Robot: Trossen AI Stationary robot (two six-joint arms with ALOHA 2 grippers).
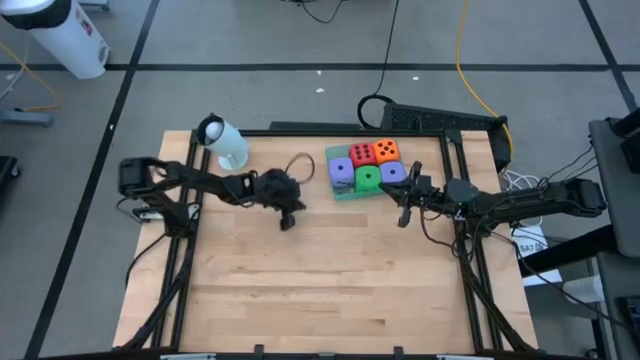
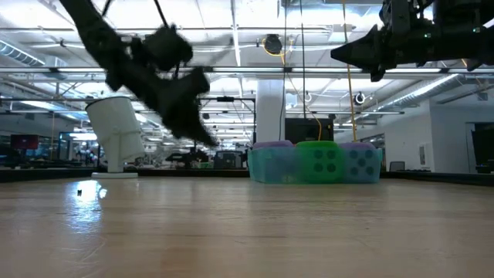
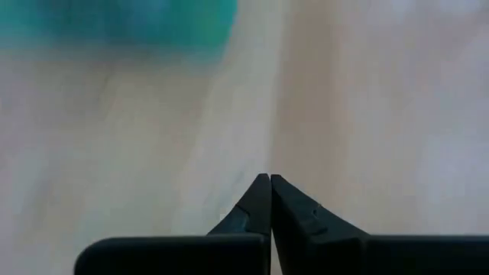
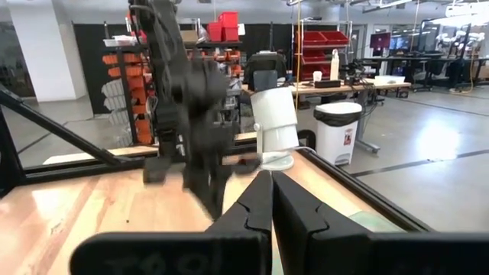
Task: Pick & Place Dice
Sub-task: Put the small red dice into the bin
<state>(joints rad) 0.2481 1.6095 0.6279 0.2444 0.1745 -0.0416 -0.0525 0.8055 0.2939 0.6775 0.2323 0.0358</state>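
I see all five dice (image 1: 365, 166) packed together on the green tray (image 1: 334, 158) at the far edge of the desk (image 1: 330, 280): red and orange behind, a green one between two purple-blue in front. They look soft and light (foam, I'd guess), so they should squash a little; I'd pinch one across two opposite flat faces, from above, since their neighbours crowd the sides. My left claw (image 1: 290, 217) hangs tilted down over bare desk left of the tray, fingers pressed together on nothing. My right claw (image 1: 405, 212) is raised just right of the tray, likewise closed and empty.
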